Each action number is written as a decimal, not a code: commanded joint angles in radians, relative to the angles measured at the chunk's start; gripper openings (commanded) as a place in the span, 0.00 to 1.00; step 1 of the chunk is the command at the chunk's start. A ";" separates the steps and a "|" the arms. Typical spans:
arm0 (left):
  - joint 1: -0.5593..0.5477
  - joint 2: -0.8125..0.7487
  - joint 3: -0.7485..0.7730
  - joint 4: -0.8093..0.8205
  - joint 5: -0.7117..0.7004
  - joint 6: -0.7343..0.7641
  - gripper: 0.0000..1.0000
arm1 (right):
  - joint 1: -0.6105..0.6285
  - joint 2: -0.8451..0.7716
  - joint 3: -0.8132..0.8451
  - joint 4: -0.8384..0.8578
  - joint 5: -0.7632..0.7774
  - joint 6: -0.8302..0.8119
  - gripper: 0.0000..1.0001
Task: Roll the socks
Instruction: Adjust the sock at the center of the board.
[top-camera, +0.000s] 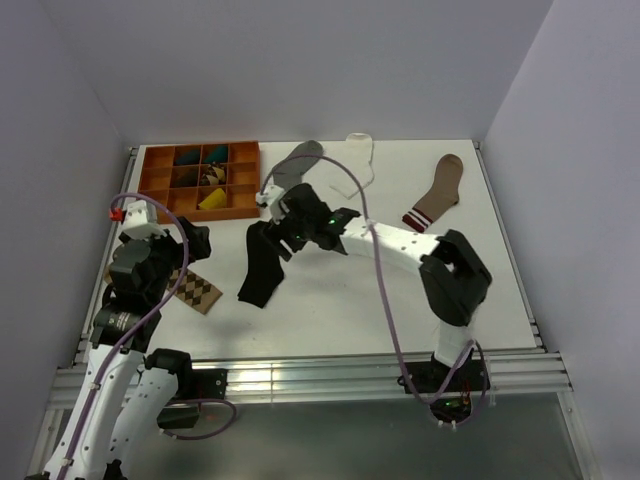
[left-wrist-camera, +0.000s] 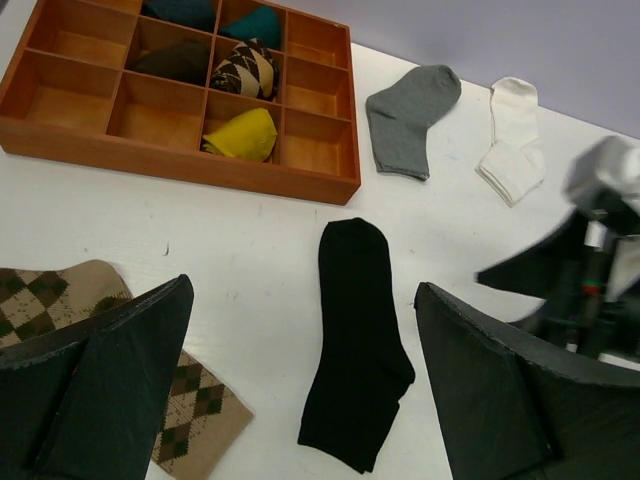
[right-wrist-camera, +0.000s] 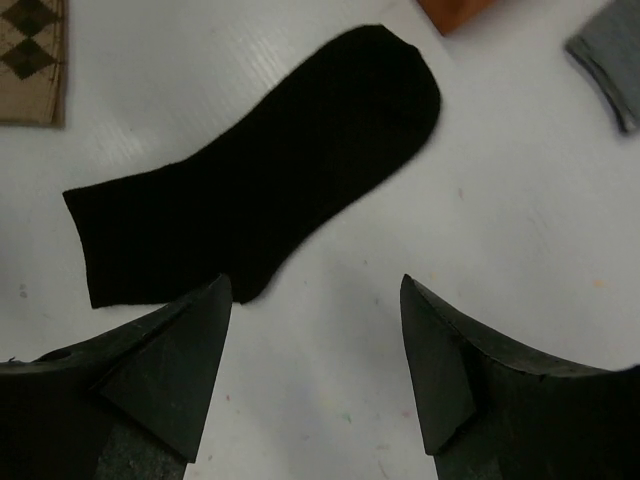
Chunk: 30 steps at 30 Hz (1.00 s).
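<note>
1. Black sock (top-camera: 262, 278): plain, 1 colour, short. It lies flat and unrolled on the white table (top-camera: 340, 300), left of centre. In the top view its long axis runs roughly near-to-far, and its far end passes under the right gripper (top-camera: 287, 243).

2. Grey sock (top-camera: 297, 163): flat and unrolled, farther back, just right of the orange tray (top-camera: 150, 190). White sock (top-camera: 362, 160): beside the grey one on its right, near the far edge, and faint against the table.

3. Right gripper: jaws wide, nothing between them. In the right wrist view the black sock crosses the picture diagonally, ahead of both fingertips. The finger on the left of that view comes almost to the sock's near edge; contact cannot be told. The gap between the jaws shows bare table.

4. Left gripper (top-camera: 190, 245): jaws wide, empty. It sits at the table's left side above the diamond-patterned sock (top-camera: 200, 292). In the left wrist view the black sock appears through the gap, beyond the fingers and apart from them.

5. Tray: several compartments hold rolled socks. A brown sock with a striped cuff (top-camera: 440, 190) lies far right.
</note>
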 joint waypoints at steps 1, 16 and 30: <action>-0.003 -0.016 -0.015 0.074 -0.003 -0.010 0.99 | 0.050 0.101 0.129 -0.017 -0.036 -0.096 0.75; -0.003 -0.008 -0.029 0.072 -0.005 0.003 0.99 | 0.092 0.432 0.333 -0.095 -0.059 -0.090 0.73; -0.003 0.010 -0.029 0.083 0.038 -0.004 0.99 | 0.030 0.296 0.001 -0.108 0.050 0.023 0.69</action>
